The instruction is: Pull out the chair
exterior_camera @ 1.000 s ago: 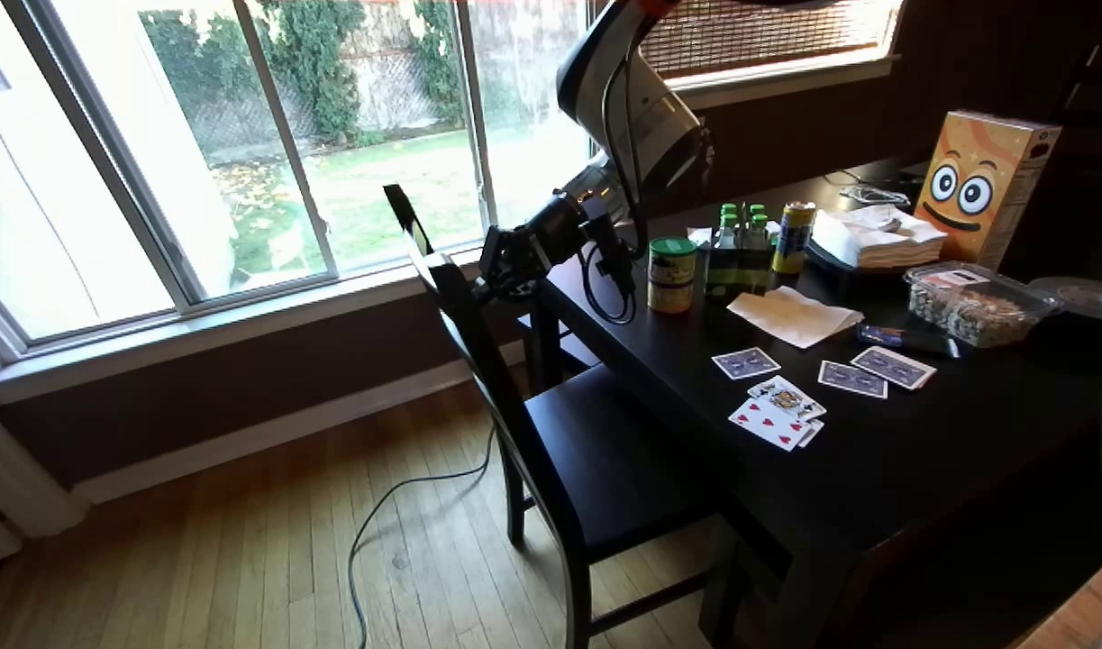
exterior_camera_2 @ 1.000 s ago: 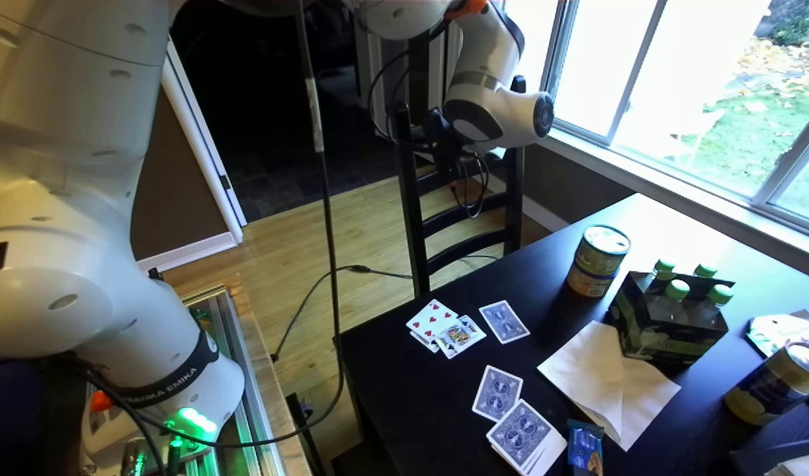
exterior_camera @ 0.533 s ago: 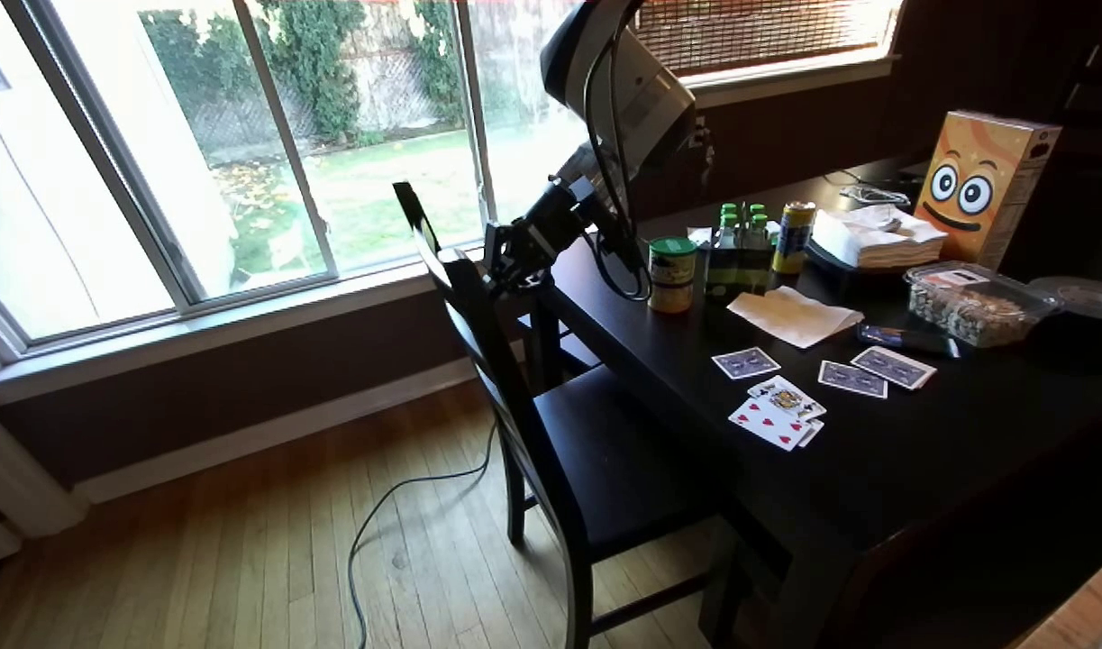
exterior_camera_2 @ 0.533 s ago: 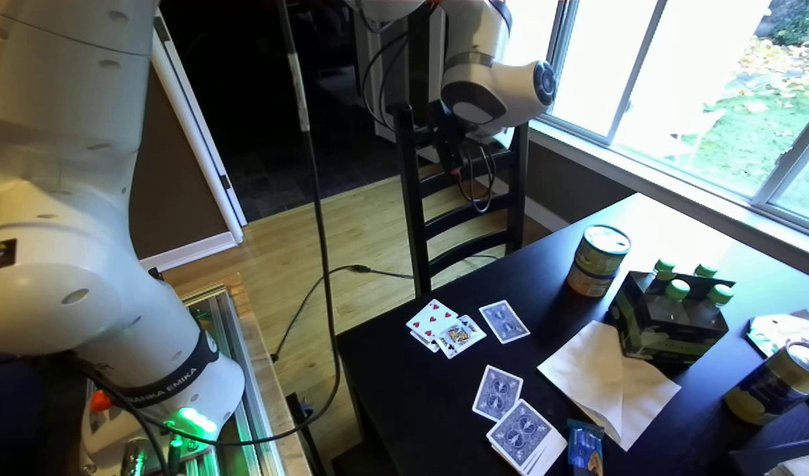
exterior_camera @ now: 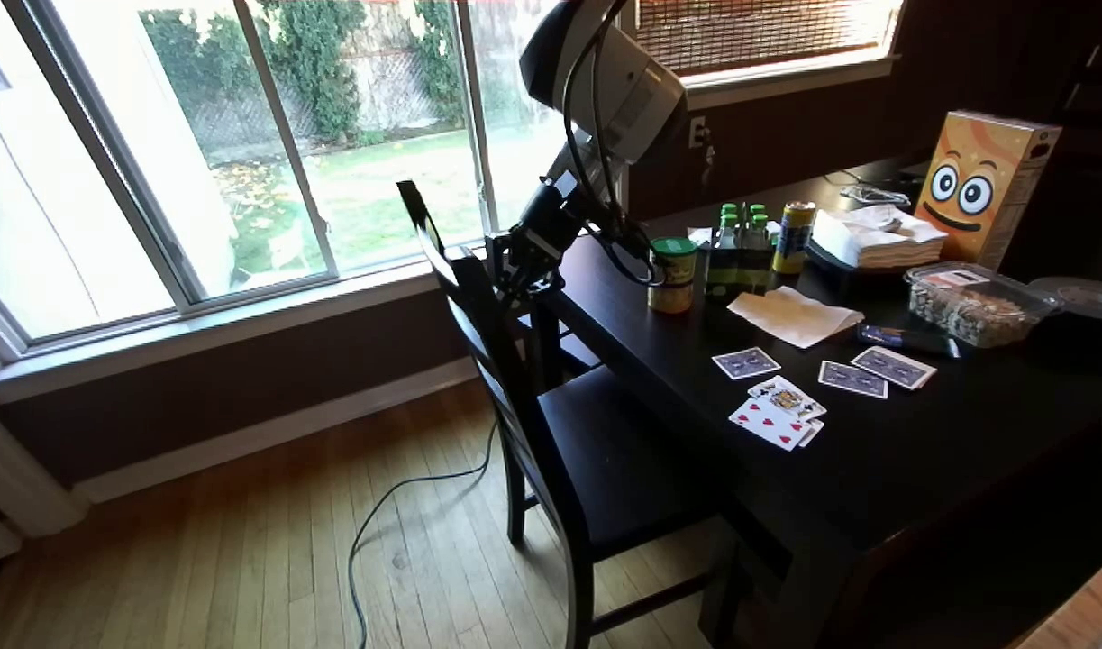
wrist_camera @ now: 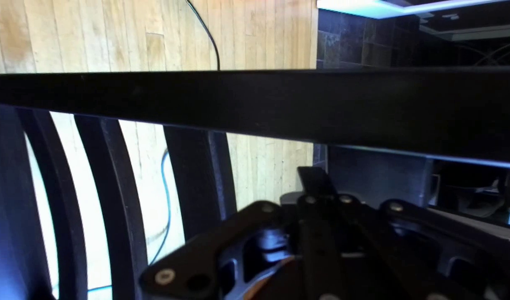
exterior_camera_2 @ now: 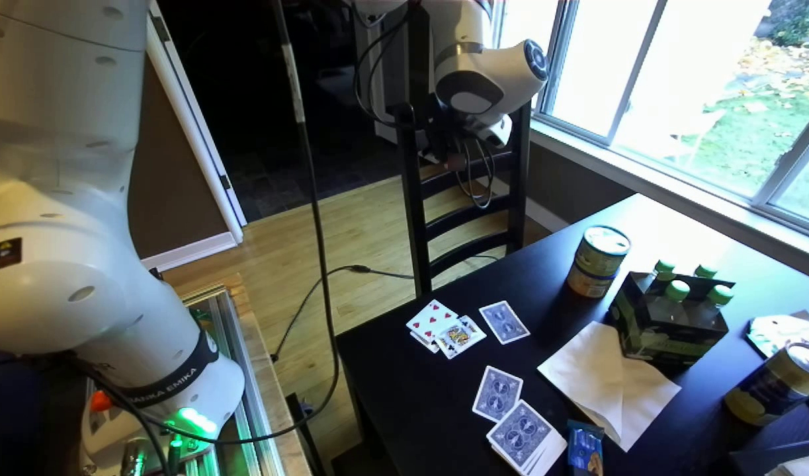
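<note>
The dark wooden chair [exterior_camera: 614, 469] stands at the dark table [exterior_camera: 893, 460], its seat partly under the edge. Its slatted back [exterior_camera_2: 413, 218] rises beside the table. My gripper [exterior_camera: 507, 293] is on the table side of the chair's back, near its upper part. In the wrist view a side post [wrist_camera: 196, 106] of the back crosses the picture and curved slats [wrist_camera: 198, 179] lie left. The gripper [wrist_camera: 317, 179] looks shut, with nothing visible between its fingers, and points at the opening beside the slats. Whether the fingertips touch the chair cannot be told.
On the table stand a can with a green lid [exterior_camera: 672, 279], a bottle carrier [exterior_camera_2: 669, 324], napkins [exterior_camera_2: 606, 383], playing cards [exterior_camera_2: 520, 436] and a cereal box [exterior_camera: 983, 189]. A cable [exterior_camera: 406, 482] lies on the wooden floor [exterior_camera: 244, 541]. The window sill runs behind the chair.
The gripper and wrist have shifted toward the table and tilted more steeply. The chair's back has moved slightly the same way. The objects on the table have not moved.
</note>
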